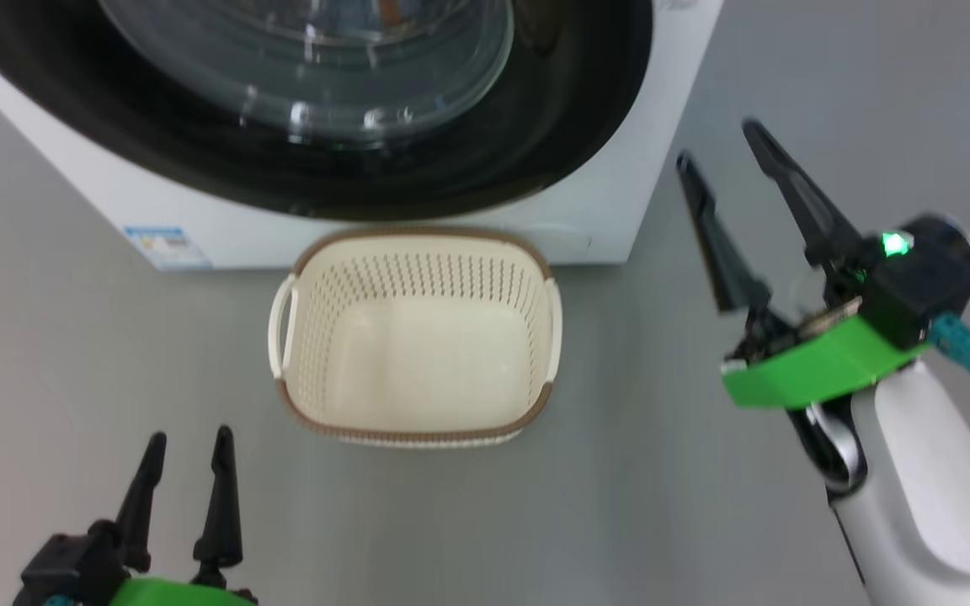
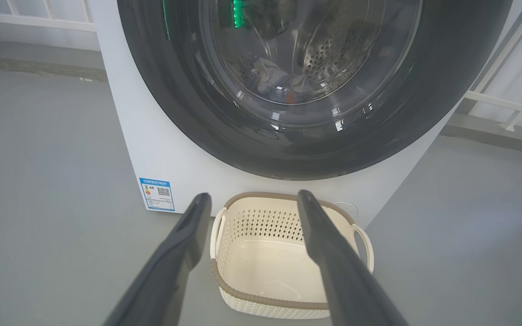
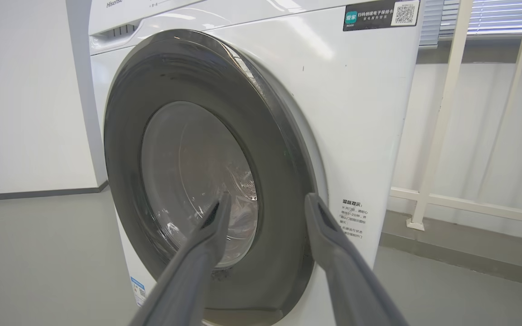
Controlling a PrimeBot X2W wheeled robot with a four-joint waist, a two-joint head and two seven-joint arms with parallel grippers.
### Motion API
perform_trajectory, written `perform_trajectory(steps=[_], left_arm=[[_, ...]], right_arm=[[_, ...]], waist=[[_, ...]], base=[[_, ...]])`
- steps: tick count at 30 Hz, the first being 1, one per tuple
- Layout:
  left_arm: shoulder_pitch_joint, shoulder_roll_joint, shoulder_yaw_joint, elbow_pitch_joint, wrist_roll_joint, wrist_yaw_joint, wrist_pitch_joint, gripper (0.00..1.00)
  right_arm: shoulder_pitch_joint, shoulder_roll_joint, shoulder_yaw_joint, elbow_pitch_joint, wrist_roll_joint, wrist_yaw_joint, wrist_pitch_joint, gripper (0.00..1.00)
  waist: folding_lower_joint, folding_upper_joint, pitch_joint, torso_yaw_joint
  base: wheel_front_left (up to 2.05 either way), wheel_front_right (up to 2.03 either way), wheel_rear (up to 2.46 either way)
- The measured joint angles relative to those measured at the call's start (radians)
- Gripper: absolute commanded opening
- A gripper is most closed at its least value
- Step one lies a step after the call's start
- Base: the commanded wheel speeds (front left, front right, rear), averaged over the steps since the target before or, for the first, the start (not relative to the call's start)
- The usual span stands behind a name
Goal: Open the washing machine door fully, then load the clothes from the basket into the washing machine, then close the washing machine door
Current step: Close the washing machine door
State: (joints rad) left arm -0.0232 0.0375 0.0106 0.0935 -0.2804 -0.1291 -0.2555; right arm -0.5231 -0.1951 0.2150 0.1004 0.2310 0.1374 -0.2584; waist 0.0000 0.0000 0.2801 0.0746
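The washing machine (image 1: 603, 202) stands ahead, and its glossy black door (image 1: 535, 143) lies flat against its front. Through the door's glass bowl in the left wrist view, pale clothes (image 2: 270, 79) lie low in the steel drum. The cream basket (image 1: 418, 236) sits on the floor just before the machine, and its inside is bare. My left gripper (image 1: 189, 436) is open, low and left of the basket, holding nothing. My right gripper (image 1: 717, 143) is open beside the machine's right corner. In the right wrist view it (image 3: 268, 197) points at the door's right edge (image 3: 283, 181).
Grey floor (image 1: 98, 353) spreads around the basket on both sides. A blue label (image 1: 167, 246) marks the machine's lower left front. A white railing (image 3: 442, 113) and wall run behind the machine on its right side.
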Motion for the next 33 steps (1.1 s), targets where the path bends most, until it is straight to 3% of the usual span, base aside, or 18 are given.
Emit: perform_trajectory(steps=[20, 33], left_arm=[[0.153, 0.002, 0.030, 0.007, -0.007, 0.002, 0.000, 1.00], [0.153, 0.002, 0.037, -0.001, -0.007, 0.002, 0.000, 1.00]], right_arm=[[0.383, -0.018, -0.114, -0.037, -0.021, 0.000, 0.001, 1.00], [0.516, 0.052, -0.176, -0.060, -0.046, -0.001, 0.001, 1.00]], waist=[[0.0000, 0.0000, -0.250, -0.092], [0.0000, 0.0000, -0.292, -0.114]], base=[[0.00, 0.00, 0.00], [0.00, 0.00, 0.00]])
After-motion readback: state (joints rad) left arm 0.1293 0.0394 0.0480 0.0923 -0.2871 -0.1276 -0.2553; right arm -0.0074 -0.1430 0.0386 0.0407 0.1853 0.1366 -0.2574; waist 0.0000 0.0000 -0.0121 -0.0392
